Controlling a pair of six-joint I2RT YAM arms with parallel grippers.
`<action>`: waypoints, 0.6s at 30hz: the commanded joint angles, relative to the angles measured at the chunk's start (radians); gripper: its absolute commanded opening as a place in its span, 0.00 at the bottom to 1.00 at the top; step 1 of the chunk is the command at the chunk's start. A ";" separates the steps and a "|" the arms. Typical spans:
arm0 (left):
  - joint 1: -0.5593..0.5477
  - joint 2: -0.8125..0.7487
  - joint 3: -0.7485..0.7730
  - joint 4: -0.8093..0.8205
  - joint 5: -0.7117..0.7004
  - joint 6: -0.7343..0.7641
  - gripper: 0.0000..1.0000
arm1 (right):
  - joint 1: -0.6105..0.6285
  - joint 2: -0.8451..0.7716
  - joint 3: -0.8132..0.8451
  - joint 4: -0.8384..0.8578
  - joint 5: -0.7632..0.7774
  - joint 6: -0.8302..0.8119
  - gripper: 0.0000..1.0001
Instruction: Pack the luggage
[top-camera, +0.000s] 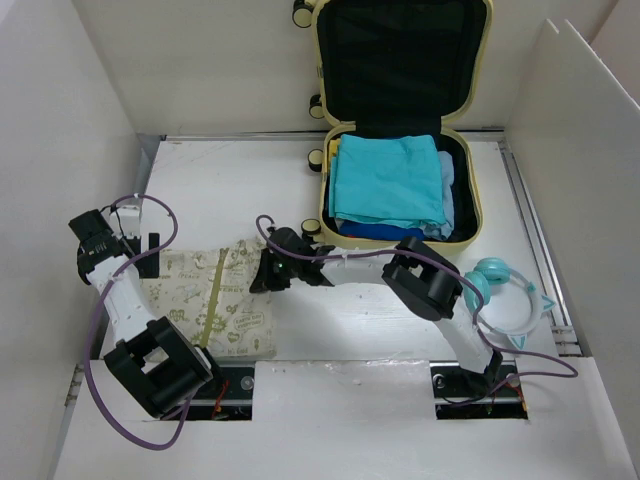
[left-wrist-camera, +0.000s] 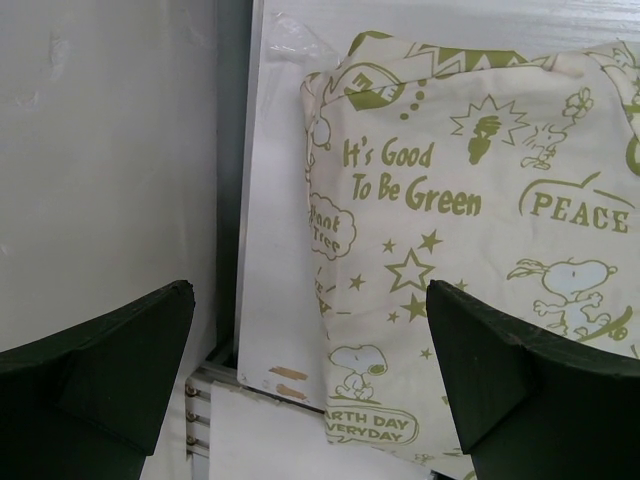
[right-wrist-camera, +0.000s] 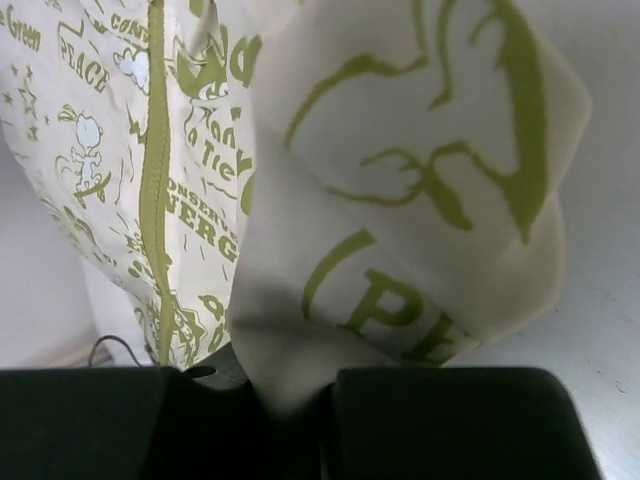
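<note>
Right gripper (top-camera: 262, 272) clamped on edge of printed cloth bag (top-camera: 215, 295), lower left of frame. Open luggage (top-camera: 476, 212) lies up-right of it, right arm nearer. Left gripper (top-camera: 148, 253) jaws apart, beside bag's far-left edge.

White table (top-camera: 330, 335), luggage (top-camera: 400, 60), printed bag (top-camera: 235, 290), headphones (top-camera: 487, 277)
</note>
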 joint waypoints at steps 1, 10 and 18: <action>0.001 -0.018 -0.003 0.013 0.017 0.011 1.00 | -0.016 -0.078 0.155 -0.142 0.029 -0.155 0.00; 0.001 -0.028 0.015 0.013 0.017 0.011 1.00 | -0.071 -0.087 0.457 -0.501 0.049 -0.338 0.00; 0.001 -0.028 0.046 0.013 0.017 0.011 1.00 | -0.212 -0.098 0.785 -0.857 0.119 -0.456 0.00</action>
